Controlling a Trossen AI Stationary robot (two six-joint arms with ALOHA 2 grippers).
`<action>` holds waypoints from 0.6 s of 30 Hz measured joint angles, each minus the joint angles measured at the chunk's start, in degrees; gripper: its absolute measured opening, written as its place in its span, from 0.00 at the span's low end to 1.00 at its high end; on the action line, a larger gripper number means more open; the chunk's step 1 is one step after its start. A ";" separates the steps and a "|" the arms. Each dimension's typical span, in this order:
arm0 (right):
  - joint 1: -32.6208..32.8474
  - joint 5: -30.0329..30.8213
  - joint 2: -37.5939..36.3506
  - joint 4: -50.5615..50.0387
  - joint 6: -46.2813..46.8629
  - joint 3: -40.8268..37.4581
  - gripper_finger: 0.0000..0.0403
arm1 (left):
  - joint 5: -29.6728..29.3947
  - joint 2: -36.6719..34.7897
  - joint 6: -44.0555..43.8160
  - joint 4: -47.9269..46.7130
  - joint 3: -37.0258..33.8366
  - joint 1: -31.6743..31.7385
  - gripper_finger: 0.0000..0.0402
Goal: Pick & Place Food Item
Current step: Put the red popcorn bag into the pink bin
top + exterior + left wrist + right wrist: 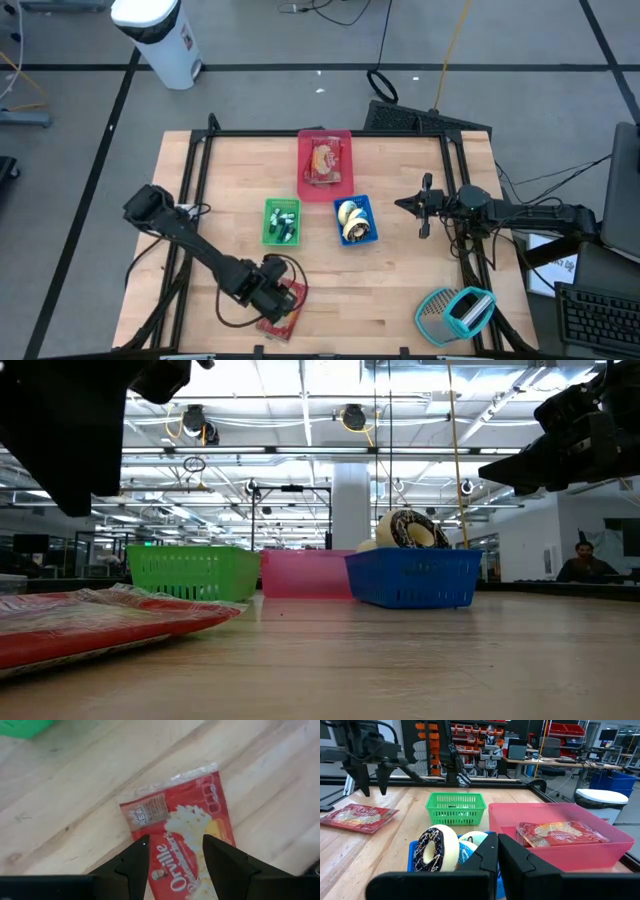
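Bright, even overhead ceiling lights (345, 415), soft shadows, blurred near foreground in low view.

A flat red popcorn packet (182, 840) with a clear crimped end lies on the bench (400, 290), near its front edge and left of centre, well apart from three small baskets. The pink basket (326, 190) at the back holds a red wrapped snack (560, 834). The blue basket (367, 224) holds a chocolate-iced doughnut (431, 851) standing on edge. The green basket (270, 225) sits left of the blue one with small dark items inside.
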 joint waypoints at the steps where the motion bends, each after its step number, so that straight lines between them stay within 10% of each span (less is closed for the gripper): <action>1: -0.01 -0.01 0.00 0.00 0.02 0.02 0.01 | -0.03 0.24 -0.12 -0.23 0.00 0.22 0.45; 18: 0.00 0.00 0.02 0.02 0.00 0.01 0.01 | 2.36 0.39 -2.02 0.27 -7.15 1.39 0.45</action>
